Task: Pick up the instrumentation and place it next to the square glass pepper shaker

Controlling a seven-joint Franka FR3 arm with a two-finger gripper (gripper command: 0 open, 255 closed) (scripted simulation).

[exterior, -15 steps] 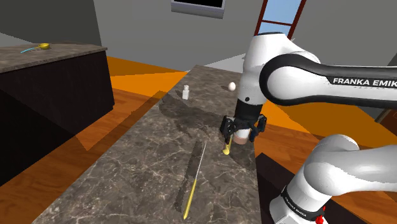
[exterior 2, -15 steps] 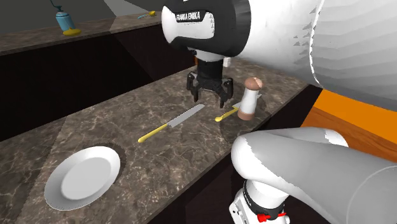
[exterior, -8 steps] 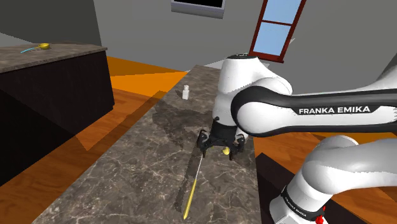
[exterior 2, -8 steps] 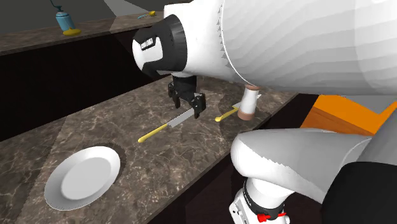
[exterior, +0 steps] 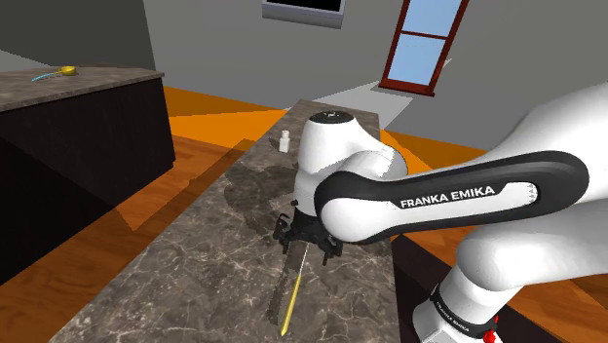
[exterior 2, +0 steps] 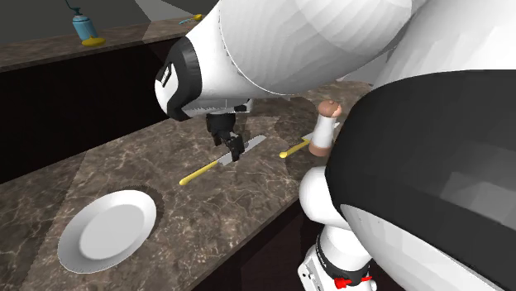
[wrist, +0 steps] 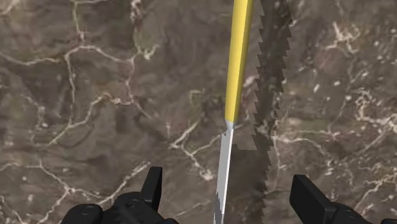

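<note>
Wrist view: jaws released astride the knife (wrist: pixel 240 57)

Wrist view has the black jaws standing apart. The knife's serrated blade lies between them, touched by neither finger, and its yellow handle runs away over the dark marble table (wrist: pixel 95 114). Shoulder view adds the small pale shaker (exterior: pixel 285 141), well apart at 12 o'clock from the jaws, with the knife handle trailing toward 6 o'clock. Second exterior view adds a white plate (exterior 2: pixel 107 230) at 8 o'clock from the knife. Another yellow-handled knife (exterior 2: pixel 293 150) and a brown-topped mill (exterior 2: pixel 323 132) sit at 3 o'clock.

Bright, even light; the knife (wrist: pixel 239 57) throws a hard, jagged shadow (just beside itself).
</note>
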